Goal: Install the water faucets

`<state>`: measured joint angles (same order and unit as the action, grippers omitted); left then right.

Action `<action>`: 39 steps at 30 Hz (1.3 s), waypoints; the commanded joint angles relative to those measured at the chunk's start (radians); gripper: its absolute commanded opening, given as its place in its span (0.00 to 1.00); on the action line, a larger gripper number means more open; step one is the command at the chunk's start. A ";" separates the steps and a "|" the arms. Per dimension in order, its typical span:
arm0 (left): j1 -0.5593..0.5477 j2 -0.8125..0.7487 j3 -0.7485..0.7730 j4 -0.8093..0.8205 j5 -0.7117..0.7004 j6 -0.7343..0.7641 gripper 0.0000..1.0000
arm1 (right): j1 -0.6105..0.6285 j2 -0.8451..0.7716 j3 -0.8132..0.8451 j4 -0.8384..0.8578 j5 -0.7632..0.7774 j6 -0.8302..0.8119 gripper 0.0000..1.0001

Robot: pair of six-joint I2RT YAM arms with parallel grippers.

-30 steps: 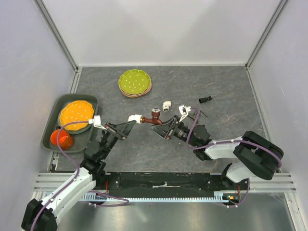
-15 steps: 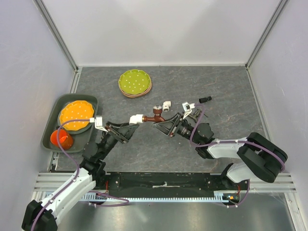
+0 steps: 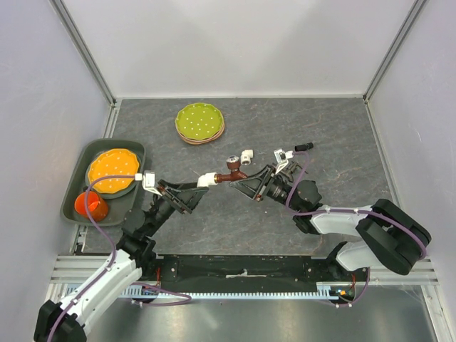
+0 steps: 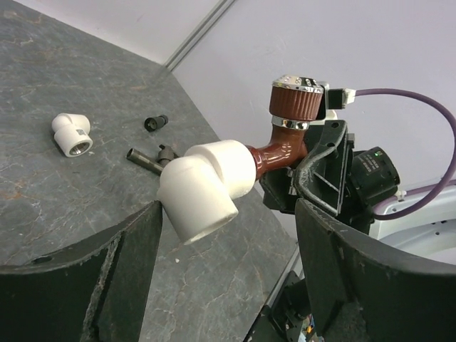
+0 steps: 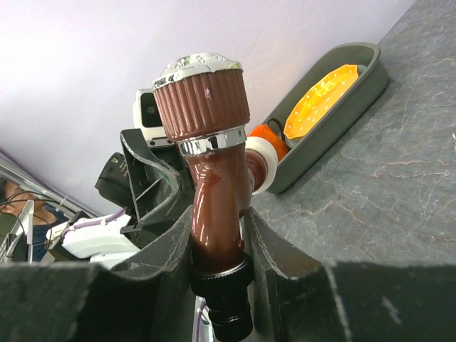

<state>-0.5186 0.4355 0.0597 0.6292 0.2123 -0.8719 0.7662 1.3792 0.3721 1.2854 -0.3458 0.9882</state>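
My right gripper (image 5: 221, 235) is shut on the reddish-brown faucet (image 5: 214, 185), which it holds above the table with the ribbed handle up. A white elbow fitting (image 4: 203, 187) sits on the faucet's (image 4: 281, 146) threaded end. My left gripper (image 4: 228, 214) is open, its jaws spread wide on either side of the elbow, the left one close to it. From above, the faucet (image 3: 229, 171) and elbow (image 3: 206, 178) bridge the left gripper (image 3: 194, 189) and the right gripper (image 3: 247, 183). A dark grey pipe fitting (image 4: 146, 158) lies on the table beyond.
A second white elbow (image 3: 246, 155) and a short black cylinder (image 3: 304, 147) lie behind the grippers. A stack of plates with a green one on top (image 3: 199, 122) is at the back. A grey tray (image 3: 80, 187) on the left holds an orange plate (image 3: 112, 169) and an orange cup (image 3: 91, 205).
My left gripper has opened and let go of the white elbow, which stays on the faucet. The right gripper has shifted slightly right and back, still holding the faucet.
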 commanded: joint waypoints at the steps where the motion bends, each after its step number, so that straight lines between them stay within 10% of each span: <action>1: 0.015 0.000 0.035 -0.002 0.001 0.021 0.81 | -0.013 -0.035 -0.004 0.118 -0.035 0.015 0.00; 19: 0.043 0.264 0.031 0.208 0.148 -0.101 0.81 | -0.039 0.014 -0.018 0.301 -0.067 0.101 0.00; 39: 0.046 0.171 -0.014 0.326 0.193 -0.084 0.40 | -0.048 0.052 -0.032 0.289 -0.067 0.119 0.00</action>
<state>-0.4709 0.6552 0.0479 0.8417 0.3504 -0.9707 0.7265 1.4117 0.3500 1.3151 -0.4198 1.0889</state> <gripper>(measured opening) 0.542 0.350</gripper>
